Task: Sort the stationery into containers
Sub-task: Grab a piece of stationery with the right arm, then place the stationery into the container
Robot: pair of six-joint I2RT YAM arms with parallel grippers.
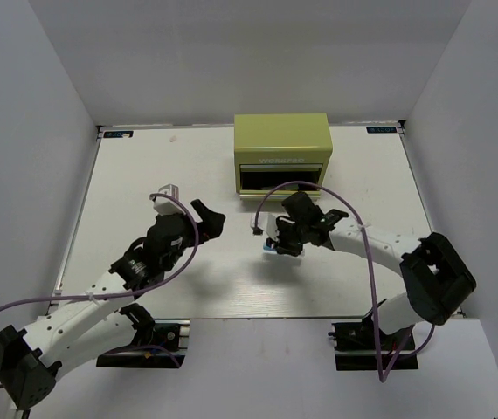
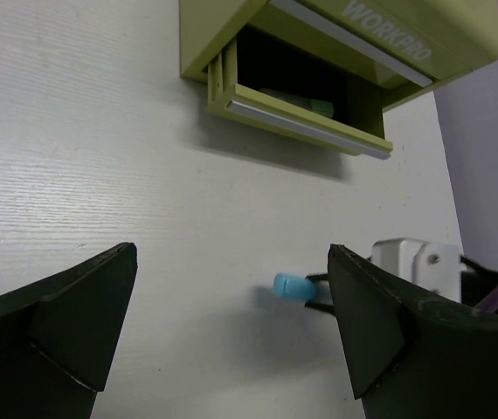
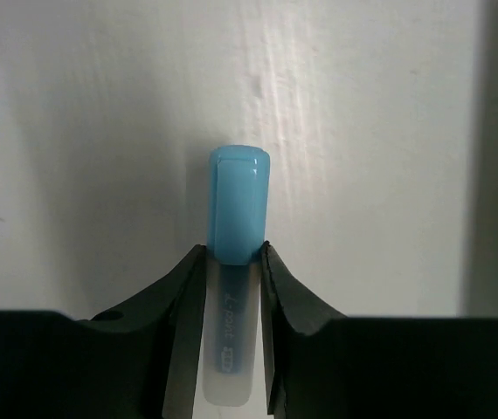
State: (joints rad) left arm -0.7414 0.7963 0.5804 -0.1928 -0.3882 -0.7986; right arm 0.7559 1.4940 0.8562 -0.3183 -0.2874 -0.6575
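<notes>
My right gripper [image 3: 231, 255] is shut on a light-blue highlighter [image 3: 240, 205]; its blue cap sticks out past the fingertips and its pale barrel lies between the fingers. The top view shows that gripper [image 1: 275, 247] with the highlighter [image 1: 269, 250] in front of the lime-green toolbox [image 1: 282, 153]. In the left wrist view the blue cap [image 2: 293, 287] casts a shadow on the table. The lower drawer [image 2: 297, 122] is pulled open and a mint-green highlighter [image 2: 308, 105] lies inside. My left gripper [image 2: 231, 257] is open and holds nothing. It hovers left of the toolbox front [image 1: 207, 216].
The white table [image 1: 144, 175] is enclosed by white walls on three sides. The toolbox stands at the back centre with its drawers facing the arms. Purple cables [image 1: 319, 188] loop over both arms.
</notes>
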